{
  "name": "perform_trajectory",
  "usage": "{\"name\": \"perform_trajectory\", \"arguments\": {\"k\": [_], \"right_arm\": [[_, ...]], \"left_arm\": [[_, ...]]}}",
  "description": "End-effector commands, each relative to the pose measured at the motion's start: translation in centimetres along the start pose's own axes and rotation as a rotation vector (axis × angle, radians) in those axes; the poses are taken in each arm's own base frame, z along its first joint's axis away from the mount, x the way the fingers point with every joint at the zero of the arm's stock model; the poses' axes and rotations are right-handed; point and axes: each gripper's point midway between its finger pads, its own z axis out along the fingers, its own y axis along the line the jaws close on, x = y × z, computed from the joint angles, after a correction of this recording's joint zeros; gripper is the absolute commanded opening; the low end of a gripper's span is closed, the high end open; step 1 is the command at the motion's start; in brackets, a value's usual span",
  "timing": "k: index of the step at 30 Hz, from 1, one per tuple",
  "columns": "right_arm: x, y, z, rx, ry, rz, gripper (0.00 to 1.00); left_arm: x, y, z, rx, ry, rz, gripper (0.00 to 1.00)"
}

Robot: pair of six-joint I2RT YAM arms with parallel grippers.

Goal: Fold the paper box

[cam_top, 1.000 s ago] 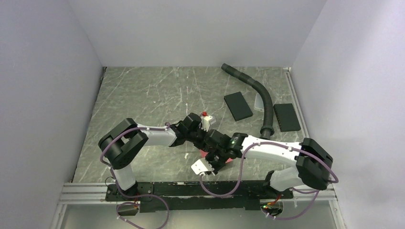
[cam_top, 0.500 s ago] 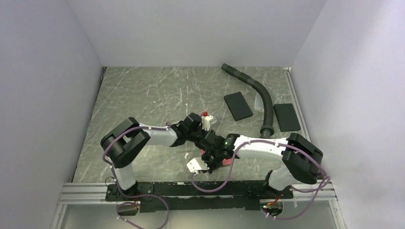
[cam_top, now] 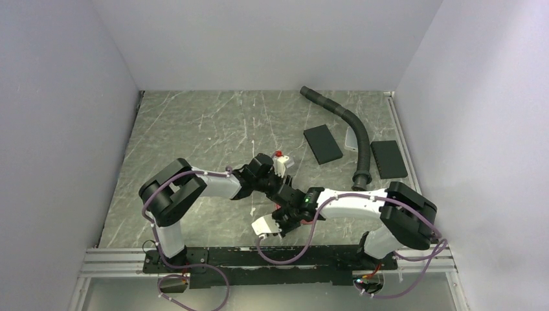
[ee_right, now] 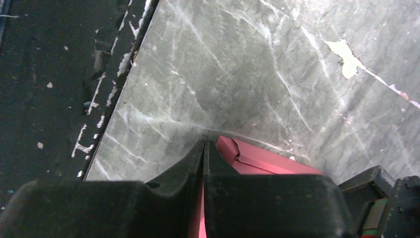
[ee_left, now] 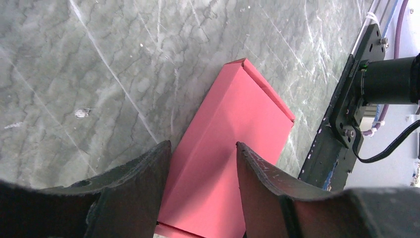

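White-walled bay, grey marbled table (cam_top: 194, 129), black rail along the near edge.

Left arm (cam_top: 194, 188): elbow folded out to the left, forearm running right toward table centre. Right arm (cam_top: 353, 201): stretched low and leftward from its base, wrist close to the near rail. Both wrists meet just front of centre.

Black corrugated hose (cam_top: 353, 126) curves down the far right, with a black pad (cam_top: 322, 144) on its left and another black pad (cam_top: 388, 159) on its right. All well apart from the arms.

The paper box (ee_left: 233, 129) lies flat on the table under the two wrists, mostly hidden from above. In the left wrist view its long axis runs diagonally, the near end under the fingers and the far end aimed away from them, roughly parallel to the rail. One crease runs lengthwise, with a narrow strip folded along the far edge.

Left gripper (ee_left: 203, 148): fingers spread, straddling the box's near end from above, pink panel visible between them; contact not clear.

Right gripper (ee_right: 204, 146): fingers pressed together, tips down at the table, a pink sliver showing through the seam between them, but it's just the box behind and they hold nothing. A folded corner sits just beside the tips.
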Motion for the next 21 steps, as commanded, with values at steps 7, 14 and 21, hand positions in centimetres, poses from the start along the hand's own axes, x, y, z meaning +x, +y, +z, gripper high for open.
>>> {"name": "perform_trajectory", "arguments": {"k": [7, 14, 21], "right_arm": [[1.8, -0.9, -0.8, 0.041, 0.094, -0.009, 0.13], [-0.7, 2.2, -4.5, -0.12, -0.102, -0.038, 0.18], [2.0, 3.5, -8.2, -0.16, -0.096, -0.05, 0.16]], "left_arm": [[13.0, 5.0, -1.9, -0.198, 0.374, -0.214, 0.6], [13.0, 5.3, -2.0, -0.203, 0.374, -0.219, 0.6], [13.0, 5.4, -1.9, -0.198, 0.379, -0.221, 0.59]]}}
